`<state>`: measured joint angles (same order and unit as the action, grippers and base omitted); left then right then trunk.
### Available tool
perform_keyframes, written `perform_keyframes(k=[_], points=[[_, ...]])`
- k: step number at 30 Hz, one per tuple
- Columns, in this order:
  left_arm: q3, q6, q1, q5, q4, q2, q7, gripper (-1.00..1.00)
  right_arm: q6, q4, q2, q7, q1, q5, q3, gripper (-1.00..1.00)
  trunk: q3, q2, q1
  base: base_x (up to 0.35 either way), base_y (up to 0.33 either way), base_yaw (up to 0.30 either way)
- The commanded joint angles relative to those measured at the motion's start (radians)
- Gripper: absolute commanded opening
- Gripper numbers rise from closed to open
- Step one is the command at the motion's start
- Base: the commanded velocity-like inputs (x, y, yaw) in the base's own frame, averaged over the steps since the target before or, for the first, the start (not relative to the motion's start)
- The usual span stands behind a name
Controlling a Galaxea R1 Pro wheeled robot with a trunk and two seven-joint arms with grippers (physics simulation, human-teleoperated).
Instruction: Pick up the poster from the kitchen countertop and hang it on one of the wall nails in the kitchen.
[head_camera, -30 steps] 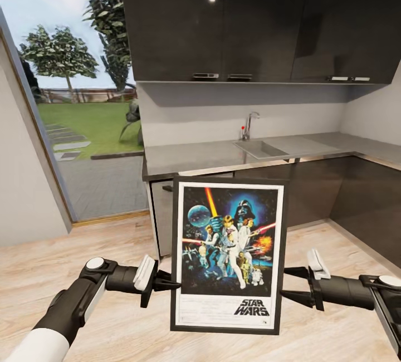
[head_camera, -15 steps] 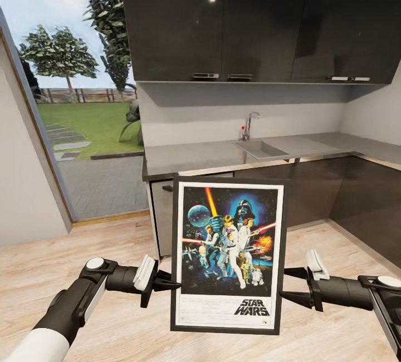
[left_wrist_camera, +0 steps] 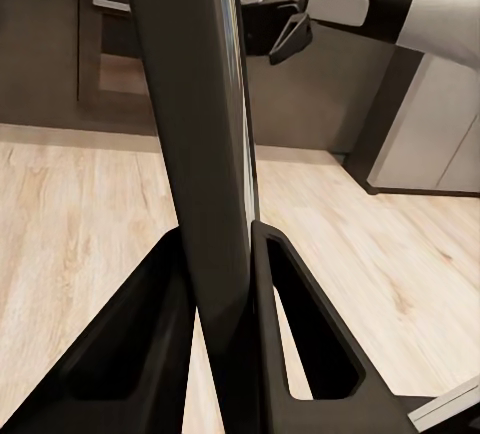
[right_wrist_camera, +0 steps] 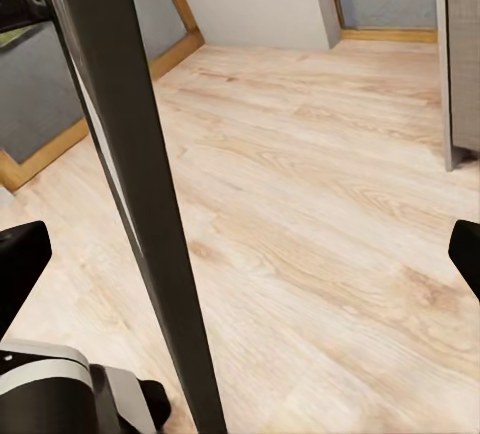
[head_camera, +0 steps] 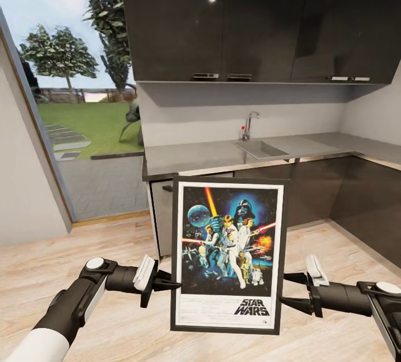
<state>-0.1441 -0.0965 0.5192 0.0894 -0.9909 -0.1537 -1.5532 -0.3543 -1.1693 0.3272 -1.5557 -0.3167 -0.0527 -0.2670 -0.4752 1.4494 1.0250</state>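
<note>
My right gripper point(head_camera: 281, 289) has just sagged a bit lower, spread wide around the poster's point(head_camera: 227, 255) right edge without clamping it, so my left gripper point(head_camera: 174, 284) alone pinches its left edge, upright in front of the countertop point(head_camera: 195, 156), nail hunt next.

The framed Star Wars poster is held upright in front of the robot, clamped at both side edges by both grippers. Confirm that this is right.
Not quite. The upright, black-framed Star Wars poster is clamped by the left gripper alone, whose fingers close on the frame edge in the left wrist view. In the head view, the right gripper is open beside the other edge, its fingertips apart around it without clamping.
</note>
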Motion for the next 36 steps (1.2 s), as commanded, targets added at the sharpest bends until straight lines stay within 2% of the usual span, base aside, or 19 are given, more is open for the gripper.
perform_keyframes(k=[1,32,33,36], points=[[-0.003,-0.006,0.001,0.005,0.0,-0.001,0.001,-1.0,-0.01,0.0,-0.001,-0.006,-0.001,-0.006,-0.002,1.0,-0.001,0.001,0.0,0.0,0.0,0.0],[-0.004,-0.006,0.001,0.006,-0.002,-0.001,-0.001,-1.0,-0.009,0.0,-0.01,-0.006,-0.001,-0.004,0.004,1.0,-0.001,0.001,0.0,0.0,0.0,0.0],[-0.004,-0.006,0.001,0.006,-0.002,-0.001,-0.001,-1.0,-0.009,0.0,-0.01,-0.006,-0.001,-0.004,0.017,-1.0,-0.001,0.001,0.0,0.0,0.0,0.0],[-0.004,-0.006,0.001,0.006,-0.002,-0.001,-0.001,-1.0,-0.008,0.0,-0.01,-0.005,-0.001,-0.004,0.046,-1.0,-0.001,0.001,0.0,0.0,0.0,0.0]])
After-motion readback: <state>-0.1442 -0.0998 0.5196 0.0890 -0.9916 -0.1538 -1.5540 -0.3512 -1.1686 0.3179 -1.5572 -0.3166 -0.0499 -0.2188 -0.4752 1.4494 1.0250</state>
